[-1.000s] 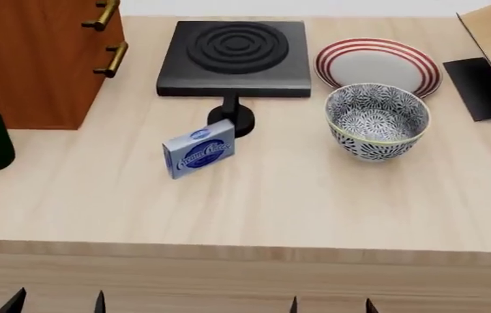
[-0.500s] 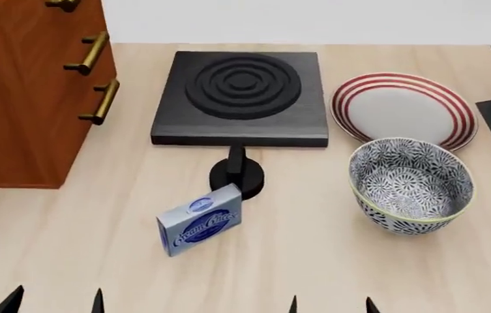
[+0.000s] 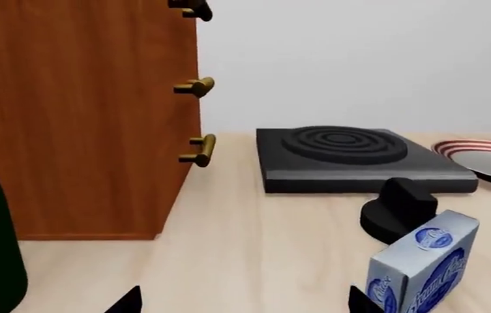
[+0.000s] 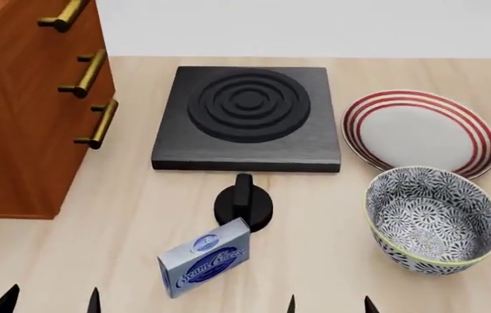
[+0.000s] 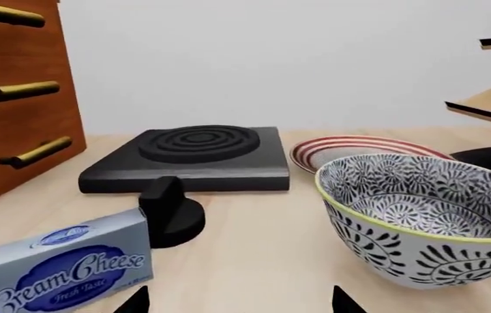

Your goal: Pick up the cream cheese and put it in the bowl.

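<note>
The desk (image 4: 332, 261) carries every item. The bowl (image 4: 433, 220) sits empty right of the cream cheese (image 4: 205, 257), which stands on edge just before a black knob (image 4: 243, 206). Left tool (image 4: 51, 302) and right tool (image 4: 330, 304) show spread fingertips, holding nothing. Judgement: nothing accomplished; grasp, transfer and release remain.

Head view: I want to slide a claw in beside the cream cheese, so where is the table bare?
Bare wood lies between the cream cheese and the bowl, and between the box and the cabinet. Behind it the black knob crowds close.
</note>
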`<state>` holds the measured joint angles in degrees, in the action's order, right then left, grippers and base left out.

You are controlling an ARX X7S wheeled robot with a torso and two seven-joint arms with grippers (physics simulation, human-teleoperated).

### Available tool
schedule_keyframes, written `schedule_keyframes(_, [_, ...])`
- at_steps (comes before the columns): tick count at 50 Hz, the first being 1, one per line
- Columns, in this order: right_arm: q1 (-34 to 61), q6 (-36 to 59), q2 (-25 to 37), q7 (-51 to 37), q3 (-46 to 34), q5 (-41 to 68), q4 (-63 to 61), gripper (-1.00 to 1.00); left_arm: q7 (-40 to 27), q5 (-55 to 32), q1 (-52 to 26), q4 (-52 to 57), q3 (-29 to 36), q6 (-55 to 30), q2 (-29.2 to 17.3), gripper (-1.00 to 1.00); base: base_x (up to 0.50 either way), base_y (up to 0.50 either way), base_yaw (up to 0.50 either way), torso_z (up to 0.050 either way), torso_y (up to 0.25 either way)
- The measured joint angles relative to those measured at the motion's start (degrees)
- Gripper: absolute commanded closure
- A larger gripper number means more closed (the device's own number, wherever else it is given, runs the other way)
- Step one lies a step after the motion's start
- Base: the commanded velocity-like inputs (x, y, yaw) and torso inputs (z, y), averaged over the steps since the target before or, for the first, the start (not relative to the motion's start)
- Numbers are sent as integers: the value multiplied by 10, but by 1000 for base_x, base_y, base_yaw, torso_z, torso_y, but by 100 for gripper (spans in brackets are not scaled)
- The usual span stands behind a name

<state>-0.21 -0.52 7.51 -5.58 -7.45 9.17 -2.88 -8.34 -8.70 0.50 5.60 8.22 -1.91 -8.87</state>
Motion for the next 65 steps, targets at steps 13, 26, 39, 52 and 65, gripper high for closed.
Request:
schedule_keyframes(13, [-3, -5, 5, -6, -6, 5, -4, -100, -4, -8, 7, 12, 1, 2, -7, -100, 48, 413, 0, 0, 0])
schedule_keyframes(26, [-2, -6, 11, -9, -8, 16, -2, -100, -7, -13, 8, 13, 7, 2, -11, -100, 249, -4, 0, 0, 0])
schedule_keyframes(39, [-2, -5, 18, -14, -10, 22, -8, -100, -10, -15, 4, 16, 14, -2, -15, -100, 210, -15, 0, 0, 1])
schedule_keyframes(52, [-3, -4, 23, -18, -14, 28, -12, -100, -13, -22, 7, 23, 19, -6, -21, -100, 80, -136, 0, 0, 0])
schedule_keyframes(65, [1, 8, 27, -14, -22, 40, -11, -100, -18, -31, 8, 27, 19, -7, -26, -100, 0, 0, 0, 0, 0])
